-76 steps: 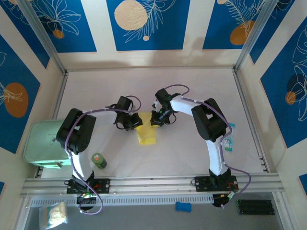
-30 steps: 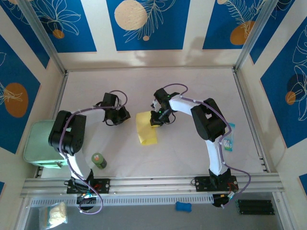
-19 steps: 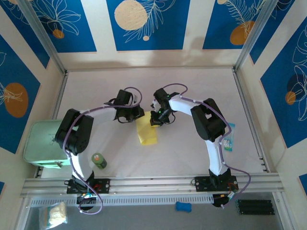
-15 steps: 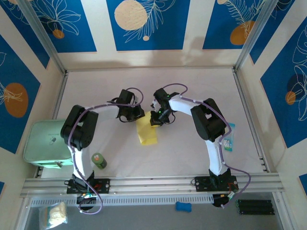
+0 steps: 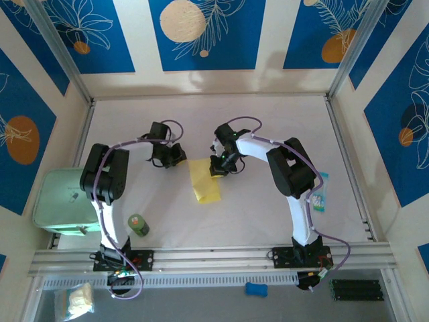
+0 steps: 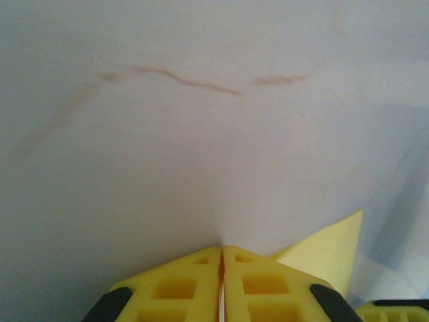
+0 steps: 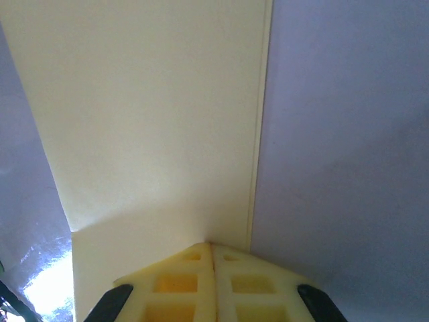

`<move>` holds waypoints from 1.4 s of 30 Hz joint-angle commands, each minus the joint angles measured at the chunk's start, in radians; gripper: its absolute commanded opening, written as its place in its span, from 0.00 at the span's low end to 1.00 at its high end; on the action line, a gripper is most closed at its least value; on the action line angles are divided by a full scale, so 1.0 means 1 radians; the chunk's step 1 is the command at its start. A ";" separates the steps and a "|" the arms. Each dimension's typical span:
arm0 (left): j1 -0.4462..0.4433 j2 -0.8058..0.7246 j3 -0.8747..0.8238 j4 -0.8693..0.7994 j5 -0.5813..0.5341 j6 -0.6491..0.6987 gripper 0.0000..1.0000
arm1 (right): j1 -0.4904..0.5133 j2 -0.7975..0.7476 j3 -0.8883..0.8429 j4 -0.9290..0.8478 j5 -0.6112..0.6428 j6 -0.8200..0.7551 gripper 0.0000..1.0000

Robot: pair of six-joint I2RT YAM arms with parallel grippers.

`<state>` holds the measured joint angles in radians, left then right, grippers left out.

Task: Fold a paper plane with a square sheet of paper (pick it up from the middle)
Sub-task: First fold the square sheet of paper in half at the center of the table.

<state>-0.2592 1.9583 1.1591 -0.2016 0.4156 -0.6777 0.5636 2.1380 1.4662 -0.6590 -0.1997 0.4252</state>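
Looking down on white table (image 5: 268, 127), boxed in by blue-and-cream patterned walls. Noting mint-green box (image 5: 59, 201) sitting at table's left edge, beside left arm's elbow. Finding pale-yellow sheet of paper (image 5: 204, 180) lying flat near table centre, folded into a narrow oblong, between the two grippers. Seeing left gripper (image 5: 171, 156) sitting just left of sheet's far end, apart from it. Checking left gripper (image 6: 220, 252) in its wrist view: jaws slightly open, holding nothing, pointing at bare table, one yellow corner of sheet (image 6: 328, 249) poking in at lower right. Seeing right gripper (image 5: 217, 166) sitting at sheet's far right corner. Checking right gripper (image 7: 212, 247) in its wrist view: jaws pressed together, tips over sheet (image 7: 147, 121) just inside its right edge; touching or not, unable to tell. Noting small green container (image 5: 137, 225) standing near left arm's base, and blue-green packet (image 5: 320, 193) lying by right arm
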 commanded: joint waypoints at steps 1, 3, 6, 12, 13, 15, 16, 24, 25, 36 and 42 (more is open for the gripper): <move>0.020 -0.070 0.014 -0.077 -0.048 0.000 0.11 | -0.022 0.154 -0.078 -0.133 0.366 -0.017 0.06; 0.007 -0.116 -0.005 -0.042 -0.020 -0.031 0.11 | -0.022 0.146 -0.069 -0.135 0.360 -0.023 0.06; -0.028 -0.160 -0.034 0.003 0.014 -0.074 0.11 | -0.019 0.148 -0.041 -0.146 0.354 -0.044 0.06; -0.125 -0.141 -0.054 0.022 0.061 -0.104 0.11 | -0.016 0.148 0.007 -0.166 0.338 -0.093 0.07; -0.137 -0.130 -0.052 0.013 0.060 -0.102 0.11 | -0.016 0.149 0.013 -0.170 0.334 -0.097 0.06; -0.154 -0.104 -0.057 0.001 0.057 -0.098 0.11 | -0.019 0.145 0.019 -0.172 0.306 -0.102 0.07; -0.156 -0.094 -0.062 0.000 0.056 -0.102 0.11 | -0.019 0.142 0.019 -0.171 0.294 -0.102 0.07; -0.160 -0.034 -0.063 -0.003 0.056 -0.090 0.11 | -0.010 0.131 0.049 -0.180 0.243 -0.124 0.07; -0.160 -0.028 -0.063 -0.009 0.048 -0.086 0.11 | -0.010 0.132 0.053 -0.180 0.243 -0.126 0.07; -0.159 0.006 -0.108 -0.031 -0.015 -0.078 0.09 | -0.013 0.035 0.092 -0.131 0.080 -0.081 0.07; -0.160 0.005 -0.151 -0.007 -0.032 -0.110 0.08 | 0.002 -0.141 -0.008 0.057 -0.098 0.081 0.08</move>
<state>-0.4229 1.9194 1.0664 -0.1478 0.4641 -0.7788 0.5617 2.0979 1.4944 -0.6903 -0.2062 0.4042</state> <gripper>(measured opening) 0.083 0.080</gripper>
